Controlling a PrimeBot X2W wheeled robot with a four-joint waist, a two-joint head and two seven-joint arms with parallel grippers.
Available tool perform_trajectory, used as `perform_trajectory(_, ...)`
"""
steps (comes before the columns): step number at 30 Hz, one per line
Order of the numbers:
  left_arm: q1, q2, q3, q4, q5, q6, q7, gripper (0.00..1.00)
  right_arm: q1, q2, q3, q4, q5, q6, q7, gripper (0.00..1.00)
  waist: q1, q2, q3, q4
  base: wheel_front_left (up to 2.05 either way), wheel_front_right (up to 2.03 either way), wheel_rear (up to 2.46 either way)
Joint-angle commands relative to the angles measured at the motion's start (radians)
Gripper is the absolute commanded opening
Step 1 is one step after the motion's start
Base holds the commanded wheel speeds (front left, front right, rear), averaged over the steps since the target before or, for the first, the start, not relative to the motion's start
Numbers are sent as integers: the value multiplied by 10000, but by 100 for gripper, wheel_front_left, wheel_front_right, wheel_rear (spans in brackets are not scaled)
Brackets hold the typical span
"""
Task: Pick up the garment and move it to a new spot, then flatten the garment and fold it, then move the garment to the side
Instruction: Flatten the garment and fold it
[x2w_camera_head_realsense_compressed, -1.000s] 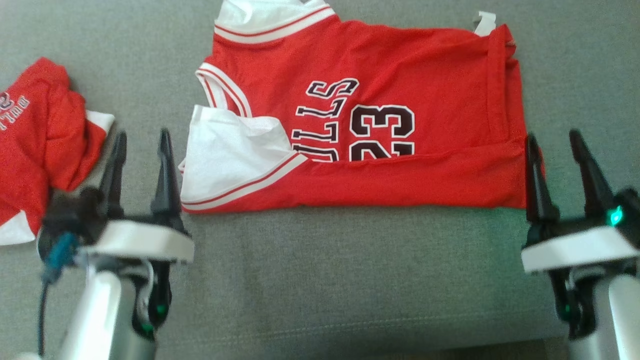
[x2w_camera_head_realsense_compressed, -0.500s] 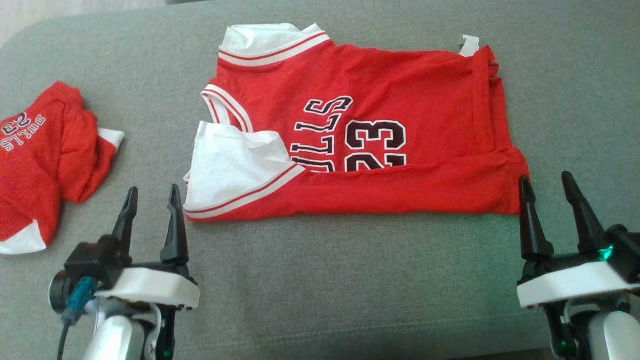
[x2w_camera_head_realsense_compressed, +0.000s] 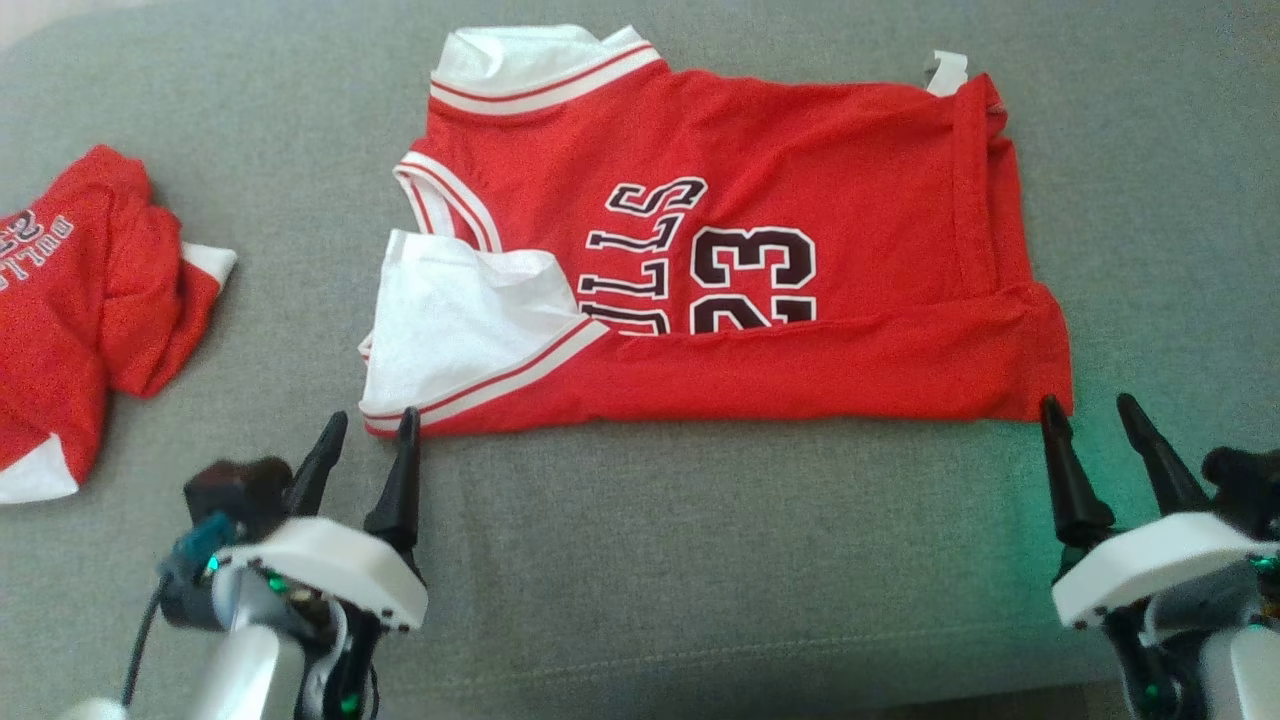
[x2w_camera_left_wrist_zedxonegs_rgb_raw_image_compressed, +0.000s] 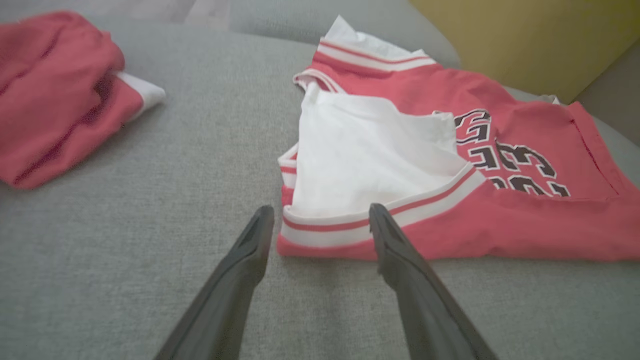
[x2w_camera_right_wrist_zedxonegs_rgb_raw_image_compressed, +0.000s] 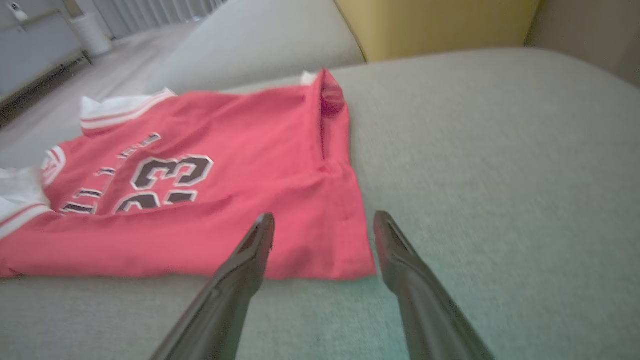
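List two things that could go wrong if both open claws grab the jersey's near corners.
1. The near strip of the jersey is folded over; the left claw, at the white-trimmed corner, might pinch one layer and undo the fold.
2. The right claw straddles the corner tip, so it may miss and grab the sofa.

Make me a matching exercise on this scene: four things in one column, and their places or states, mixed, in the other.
Things:
1. number 23 jersey
2. crumpled red garment
3. left tool
4. right tool
States:
a. open, by the plain red corner
b. bunched up, far to the left
c. open, by the white striped corner
d. spread out, near edge folded over
Pairs: 1-d, 2-b, 3-c, 4-a
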Motion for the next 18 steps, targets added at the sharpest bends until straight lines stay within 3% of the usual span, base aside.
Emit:
perform_trajectory(1,-692,141,321,-101,-200,-93,316,100,-497,-363,47,-32,203,-7,384,100,0,0,229,-41,0,0,0)
perform_trajectory(17,-1992,417,243,1108,-1154,-769,2093,100,-2063,-894,344,1457,1088,-7,2463,100,0,0,1150,25,0,0,0)
perform_trajectory(18,-2008,408,164,1106,-1183,-837,2185,44,-2099,-903,369,1526,1150,-7,2577,82,0,0,1165,35,0,0,0)
